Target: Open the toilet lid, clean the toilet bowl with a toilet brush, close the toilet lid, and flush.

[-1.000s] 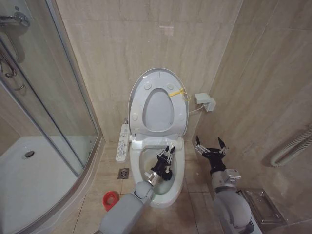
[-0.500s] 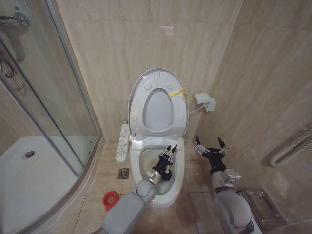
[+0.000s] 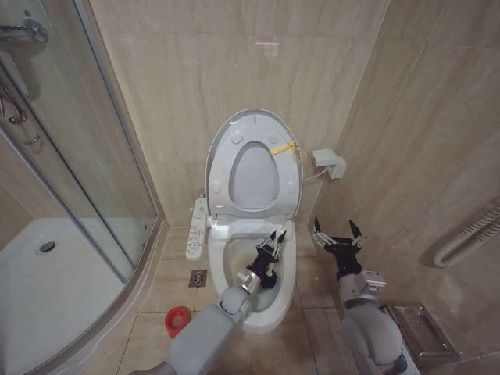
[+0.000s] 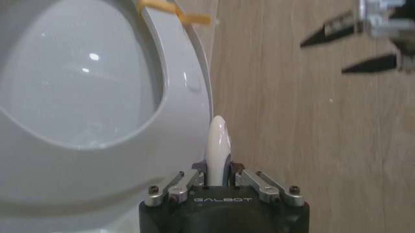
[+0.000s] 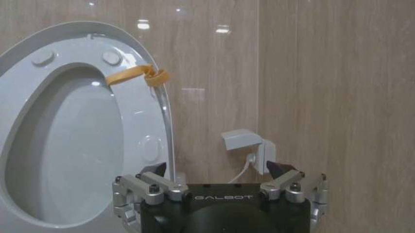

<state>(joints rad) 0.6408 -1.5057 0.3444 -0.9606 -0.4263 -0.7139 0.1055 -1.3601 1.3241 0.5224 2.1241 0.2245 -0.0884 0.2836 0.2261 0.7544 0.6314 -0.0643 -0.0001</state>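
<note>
The lid (image 3: 252,168) is up against the wall with the seat ring (tied with a yellow band), so opening is done, while closing and flushing remain. The left gripper (image 3: 273,244), clamped on the brush (image 4: 217,148) handle, works over the bowl (image 3: 285,285) near its back rim, and scrubbing looks underway. The right gripper (image 3: 337,236) waits spread apart beside the bowl, and the red holder (image 3: 177,319) sits on the floor.
</note>
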